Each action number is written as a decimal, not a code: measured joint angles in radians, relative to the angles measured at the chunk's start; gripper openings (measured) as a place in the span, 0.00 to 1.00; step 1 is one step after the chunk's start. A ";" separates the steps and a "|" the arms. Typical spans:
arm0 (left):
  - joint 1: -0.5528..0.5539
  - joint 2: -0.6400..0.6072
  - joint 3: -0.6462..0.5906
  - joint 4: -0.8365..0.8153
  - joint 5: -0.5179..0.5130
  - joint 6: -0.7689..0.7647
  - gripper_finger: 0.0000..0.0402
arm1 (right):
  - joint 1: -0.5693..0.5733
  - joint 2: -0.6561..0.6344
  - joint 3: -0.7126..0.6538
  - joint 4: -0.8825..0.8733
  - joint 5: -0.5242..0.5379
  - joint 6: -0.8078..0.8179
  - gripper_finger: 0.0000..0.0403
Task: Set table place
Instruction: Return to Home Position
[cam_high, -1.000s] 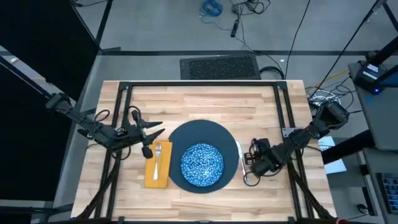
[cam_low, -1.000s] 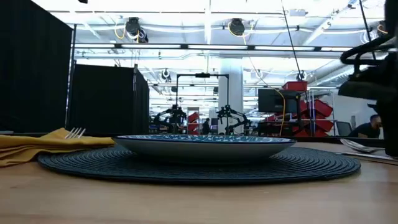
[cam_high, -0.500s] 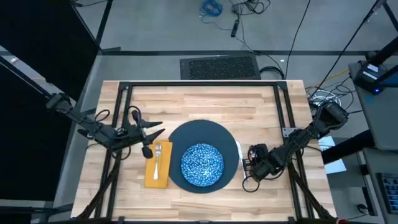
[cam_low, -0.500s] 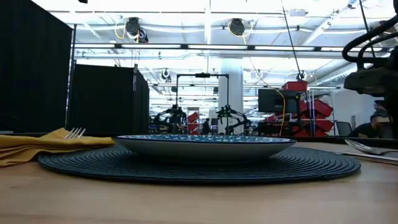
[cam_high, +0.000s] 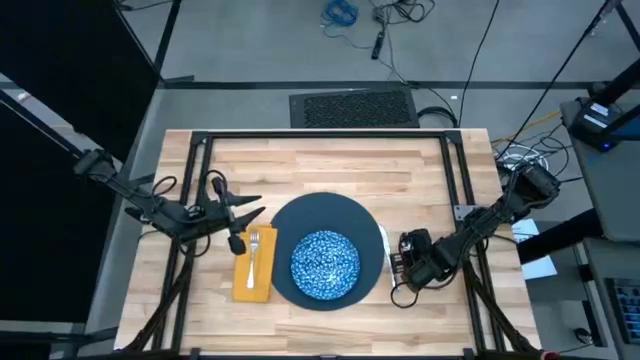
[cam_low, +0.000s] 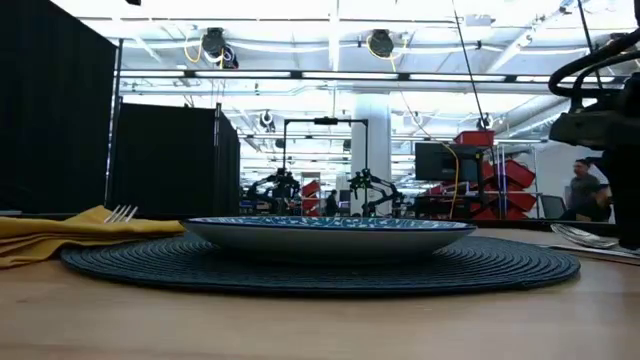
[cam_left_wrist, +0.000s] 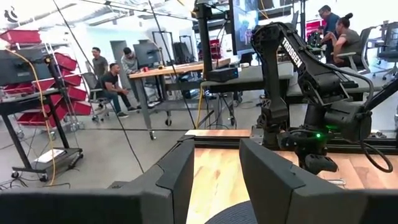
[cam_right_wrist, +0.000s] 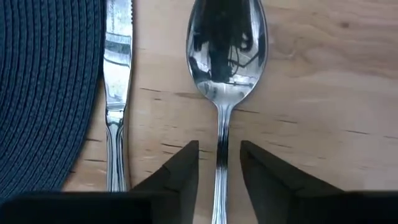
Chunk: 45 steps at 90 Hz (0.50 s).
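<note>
Pale wood desk (cam_high: 330, 165) — right hand (cam_right_wrist: 219, 148) is hovering open over the spoon (cam_right_wrist: 227, 43), left hand (cam_high: 257, 205) is waiting open beside the fork (cam_high: 253, 250).

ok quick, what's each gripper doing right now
left gripper: open, holding nothing.
right gripper: open over the spoon handle, not gripping it.

- The left arm (cam_high: 140, 200) extends from the plate's (cam_high: 325, 208) left side, its wrist held level.
- The left end effector (cam_high: 248, 212) hangs just beside the plate's left rim, fingers (cam_left_wrist: 180, 168) spread apart, holding nothing.
- The right arm (cam_high: 490, 222) extends from the plate's right side, wrist bent downward.
- The right end effector (cam_high: 398, 266) points down just right of the plate, fingers (cam_right_wrist: 183, 165) parted, gripping nothing.
</note>
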 joint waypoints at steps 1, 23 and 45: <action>0.000 0.000 0.000 0.000 0.000 0.000 0.29 | 0.000 -0.001 0.000 -0.001 0.000 -0.002 0.29; -0.001 -0.003 0.025 0.035 -0.013 0.029 0.29 | -0.018 -0.100 0.000 -0.064 0.109 -0.107 0.34; -0.047 -0.049 0.021 0.017 -0.041 0.089 0.29 | -0.021 -0.394 0.000 -0.134 0.385 -0.543 0.34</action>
